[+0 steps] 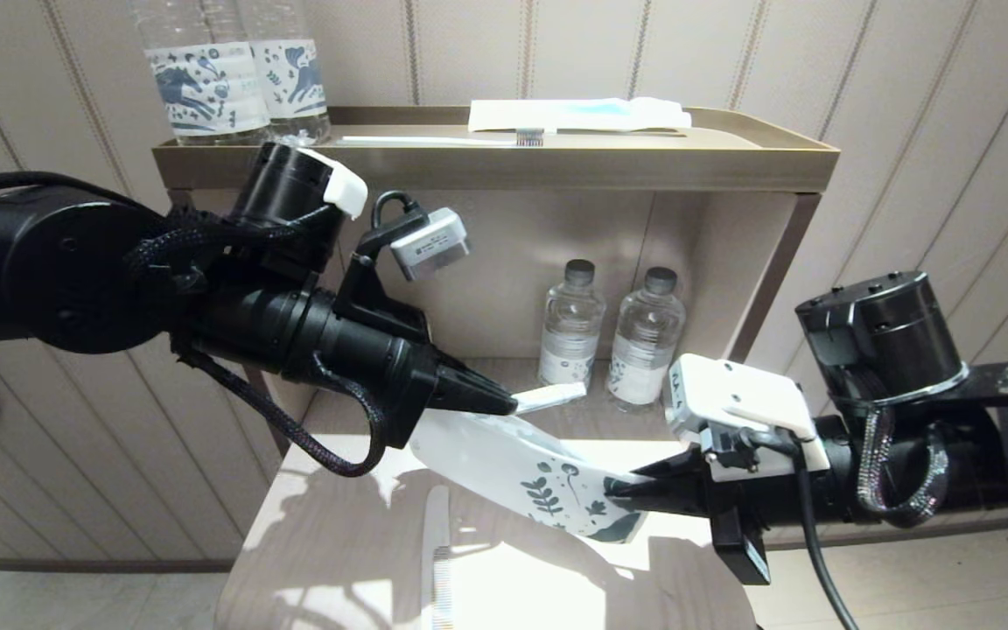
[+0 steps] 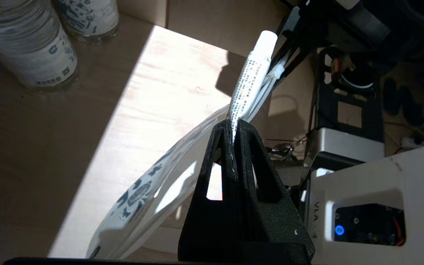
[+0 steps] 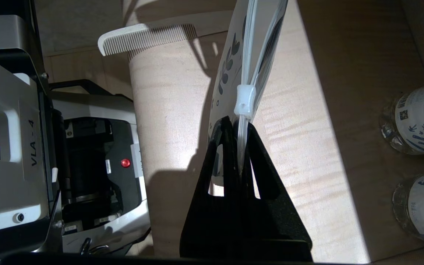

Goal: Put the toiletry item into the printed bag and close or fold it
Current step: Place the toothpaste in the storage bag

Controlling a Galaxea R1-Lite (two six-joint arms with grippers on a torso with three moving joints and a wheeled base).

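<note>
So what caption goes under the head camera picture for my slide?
Left end effector pinches a small white tube while right end effector holds the printed bag.

Four water bottles — two (image 1: 228, 70) on the top shelf's left corner, two (image 1: 609, 337) at the lower shelf's back; one printed bag (image 1: 521, 472), one comb (image 1: 439, 560), one tube (image 1: 549, 397) — one toothbrush packet (image 1: 578, 114).

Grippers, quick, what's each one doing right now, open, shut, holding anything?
Left gripper: shut on the small tube.
Right gripper: shut on the printed bag.
</note>
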